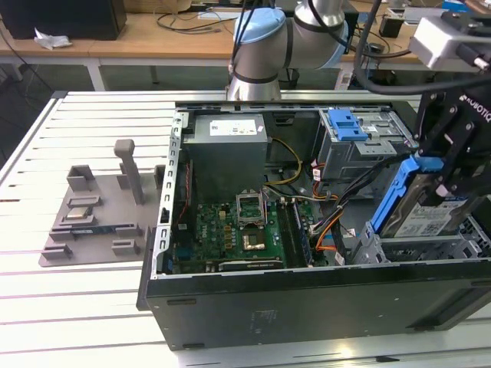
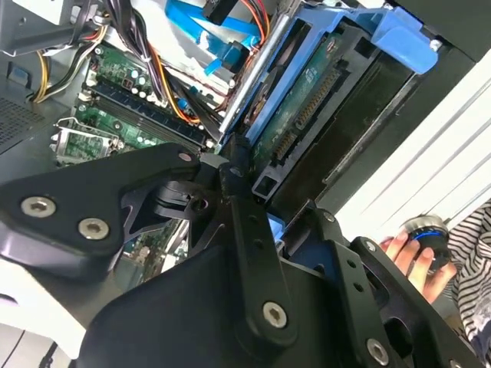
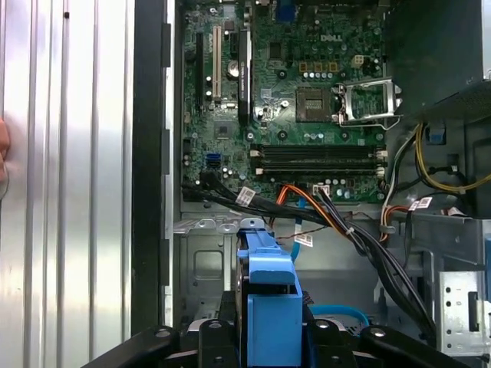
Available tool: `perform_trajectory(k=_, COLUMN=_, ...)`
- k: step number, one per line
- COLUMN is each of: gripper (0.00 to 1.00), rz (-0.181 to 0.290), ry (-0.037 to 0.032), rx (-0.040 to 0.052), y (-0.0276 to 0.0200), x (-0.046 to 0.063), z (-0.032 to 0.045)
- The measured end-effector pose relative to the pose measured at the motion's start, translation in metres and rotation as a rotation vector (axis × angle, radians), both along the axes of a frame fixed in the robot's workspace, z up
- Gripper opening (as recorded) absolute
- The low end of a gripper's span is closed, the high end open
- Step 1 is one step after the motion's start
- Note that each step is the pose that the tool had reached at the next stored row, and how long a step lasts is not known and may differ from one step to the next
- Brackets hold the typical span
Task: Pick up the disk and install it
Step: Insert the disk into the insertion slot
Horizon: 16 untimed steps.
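In the exterior view the disk (image 1: 424, 205), silver-grey with a white label and blue side rails, hangs tilted on edge over the metal drive bay (image 1: 418, 249) at the case's near corner, on the exterior view's right. My gripper (image 1: 443, 182) is shut on its upper end. The second wrist view shows the disk's (image 2: 307, 100) green circuit side and blue rail between the black fingers (image 2: 245, 230). In the first wrist view its blue rail (image 3: 267, 284) stands on edge in front of the motherboard.
The open computer case (image 1: 307, 299) holds a grey power supply (image 1: 228, 146), the motherboard (image 1: 238, 234), loose cables (image 1: 337, 222) and a blue bracket on a metal cage (image 1: 349, 126). A grey fixture plate (image 1: 96, 207) lies on the slatted table. A person's hand (image 2: 406, 257) is near the case.
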State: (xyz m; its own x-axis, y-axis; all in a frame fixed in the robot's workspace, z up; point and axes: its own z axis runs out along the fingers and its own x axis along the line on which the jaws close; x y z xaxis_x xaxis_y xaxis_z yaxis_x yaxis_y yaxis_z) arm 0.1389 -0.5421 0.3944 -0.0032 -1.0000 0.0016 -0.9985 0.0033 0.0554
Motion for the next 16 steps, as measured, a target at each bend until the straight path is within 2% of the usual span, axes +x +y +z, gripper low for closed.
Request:
perform_trajectory(k=4, gripper=0.37, rz=0.000, ry=0.0003, rx=-0.0001, y=0.0000, x=0.0000, z=-0.0093)
perform_trajectory(k=9, gripper=0.38, rz=0.000, ry=0.0004, rx=0.0001, y=0.0000, x=0.0000, z=-0.0095)
perform_trajectory(k=10, gripper=0.50, rz=0.000, ry=0.0004, rx=0.0001, y=0.0000, x=0.0000, z=-0.0095)
perform_trajectory(k=14, gripper=0.49, rz=0.000, ry=0.0004, rx=-0.0001, y=0.0000, x=0.0000, z=-0.0095)
perform_trajectory(k=15, gripper=0.42, rz=0.000, ry=0.0004, rx=0.0000, y=0.0000, x=0.0000, z=-0.0095)
perform_trajectory(k=16, gripper=0.42, rz=0.000, ry=0.0004, rx=-0.0001, y=0.0000, x=0.0000, z=-0.0095)
